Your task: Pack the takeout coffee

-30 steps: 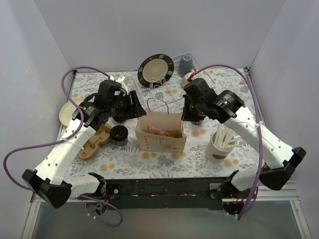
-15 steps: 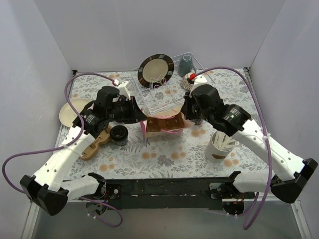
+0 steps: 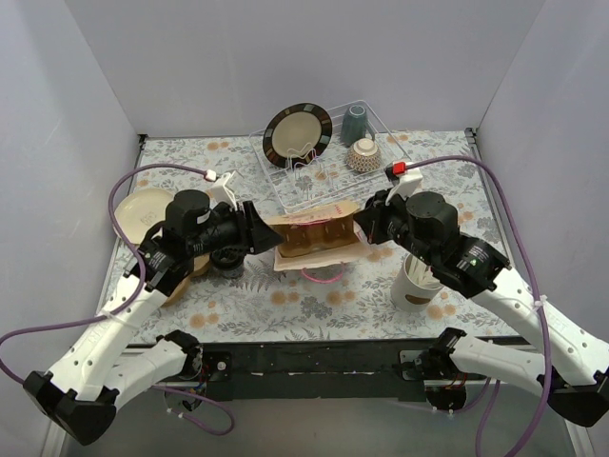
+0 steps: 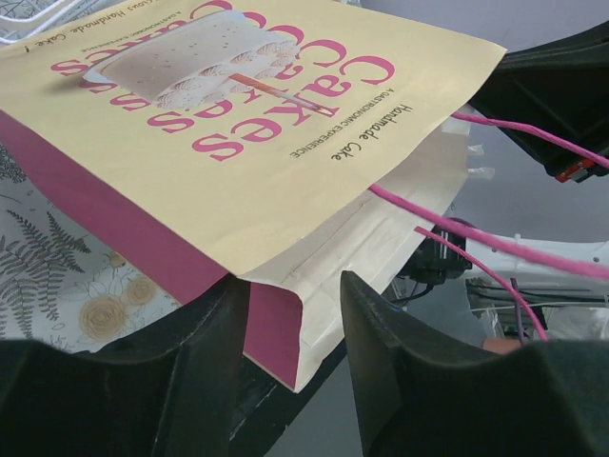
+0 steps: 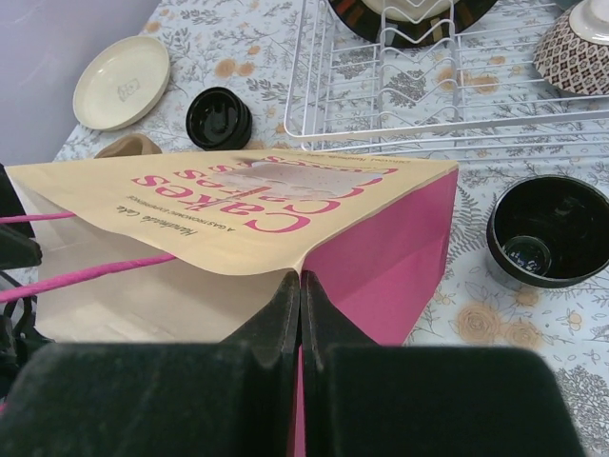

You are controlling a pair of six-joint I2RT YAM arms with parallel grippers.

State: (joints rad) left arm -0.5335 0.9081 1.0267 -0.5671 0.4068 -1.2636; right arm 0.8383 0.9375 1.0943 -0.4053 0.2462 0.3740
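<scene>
The tan and pink paper bag [image 3: 319, 240] is tipped on its side between my two grippers, its mouth and pink handles toward the near edge. My right gripper [image 5: 301, 278] is shut on the bag's rim [image 5: 238, 219]. My left gripper [image 4: 293, 286] stands open, with the other rim corner [image 4: 276, 333] between its fingers. One small black cup [image 5: 219, 117] stands to the left of the bag, partly hidden by the left arm [image 3: 226, 259]. A second black cup [image 5: 547, 228], with no lid, stands to the right of the bag. It is hidden under the right arm in the top view.
A wire dish rack [image 3: 314, 176] at the back holds a dark plate [image 3: 297, 133], a grey-blue mug [image 3: 354, 122] and a patterned bowl [image 3: 363, 154]. A white cup of stirrers [image 3: 416, 281] stands right. A cream plate [image 3: 143, 208] and a brown holder [image 5: 128, 145] lie left.
The bag stood upright on the table a second ago and now lies tipped on its side, lifted between the grippers. Both arms have swung toward the near edge.
</scene>
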